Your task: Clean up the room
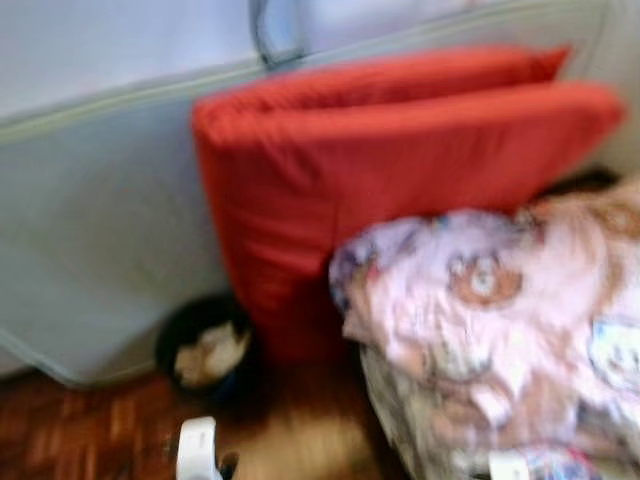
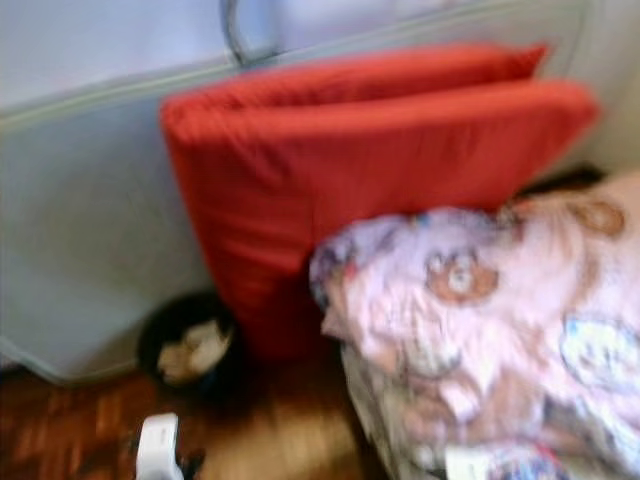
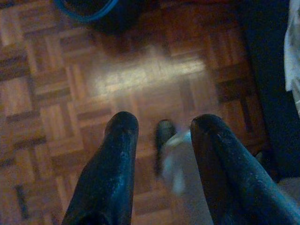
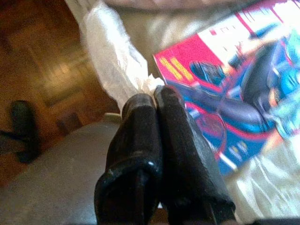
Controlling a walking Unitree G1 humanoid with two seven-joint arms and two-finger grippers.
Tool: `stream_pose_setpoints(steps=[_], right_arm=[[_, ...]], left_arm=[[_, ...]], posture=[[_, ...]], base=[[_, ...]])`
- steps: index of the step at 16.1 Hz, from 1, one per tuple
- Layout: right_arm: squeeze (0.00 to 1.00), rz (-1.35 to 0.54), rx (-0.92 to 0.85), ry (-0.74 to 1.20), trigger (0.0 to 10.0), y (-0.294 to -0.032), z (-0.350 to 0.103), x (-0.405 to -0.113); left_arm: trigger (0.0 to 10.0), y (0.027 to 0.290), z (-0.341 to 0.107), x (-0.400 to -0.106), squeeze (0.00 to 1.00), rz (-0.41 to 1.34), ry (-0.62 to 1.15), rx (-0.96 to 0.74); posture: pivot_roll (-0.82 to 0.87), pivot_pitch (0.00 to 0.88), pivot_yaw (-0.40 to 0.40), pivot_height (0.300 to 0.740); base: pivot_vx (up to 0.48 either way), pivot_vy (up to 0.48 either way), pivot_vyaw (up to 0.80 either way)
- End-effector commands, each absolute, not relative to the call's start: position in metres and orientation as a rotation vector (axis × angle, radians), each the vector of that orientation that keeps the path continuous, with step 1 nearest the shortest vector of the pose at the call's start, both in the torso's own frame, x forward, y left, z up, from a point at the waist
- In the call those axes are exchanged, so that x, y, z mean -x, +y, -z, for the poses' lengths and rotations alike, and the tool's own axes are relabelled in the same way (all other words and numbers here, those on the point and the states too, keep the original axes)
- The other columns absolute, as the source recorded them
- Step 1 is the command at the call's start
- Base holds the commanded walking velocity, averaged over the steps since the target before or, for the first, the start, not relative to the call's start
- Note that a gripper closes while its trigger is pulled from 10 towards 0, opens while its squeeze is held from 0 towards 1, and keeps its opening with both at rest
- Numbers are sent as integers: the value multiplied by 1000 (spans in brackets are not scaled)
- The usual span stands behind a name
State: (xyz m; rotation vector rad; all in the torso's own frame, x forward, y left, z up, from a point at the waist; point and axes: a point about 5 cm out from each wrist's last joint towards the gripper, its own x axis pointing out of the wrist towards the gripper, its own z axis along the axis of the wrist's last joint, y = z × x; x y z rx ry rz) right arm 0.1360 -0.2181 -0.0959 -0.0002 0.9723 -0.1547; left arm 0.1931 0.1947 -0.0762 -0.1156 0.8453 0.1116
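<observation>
One folded red cushion leans upright against a pale grey mattress edge (image 1: 90, 230). A pink blanket with a cartoon print (image 1: 510, 320) is heaped to its right. On the parquet at the cushion's foot stands a dark round bin (image 1: 205, 345) with pale scraps inside. My left gripper (image 3: 161, 124) hangs open above bare parquet, with the bin's blue rim (image 3: 86, 9) further out. My right gripper (image 4: 152, 96) is shut, its tips holding a crumpled white tissue beside a red and blue printed magazine (image 4: 225, 93). The head views are blurred.
Wooden parquet floor (image 1: 80, 430) runs along the front, with a glare patch in the middle. A dark cable or handle (image 1: 270, 35) curves over the mattress top. A grey rounded surface (image 4: 51, 173) lies under my right gripper. A pale blurred shape (image 3: 180, 161) lies below my left fingers.
</observation>
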Motion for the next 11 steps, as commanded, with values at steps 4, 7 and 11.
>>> stream_pose_setpoints(steps=[4, 7, 11], right_arm=[[0, 102, -10, 953, 10000, -190, 94, -156], [0, 91, -13, 958, 10000, -176, 95, -156], [0, 96, -10, 964, 10000, -172, 97, -153]], left_arm=[[10000, 204, 76, -191, 0, -132, 857, 101], [10000, 205, 76, -191, 0, -135, 858, 101], [10000, 205, 76, -191, 0, -134, 860, 98]], posture=[[19, 114, 46, 740], [24, 124, 49, 740], [20, 112, 52, 740]], base=[[0, 299, -400], [0, 299, 0], [0, 315, 0]])
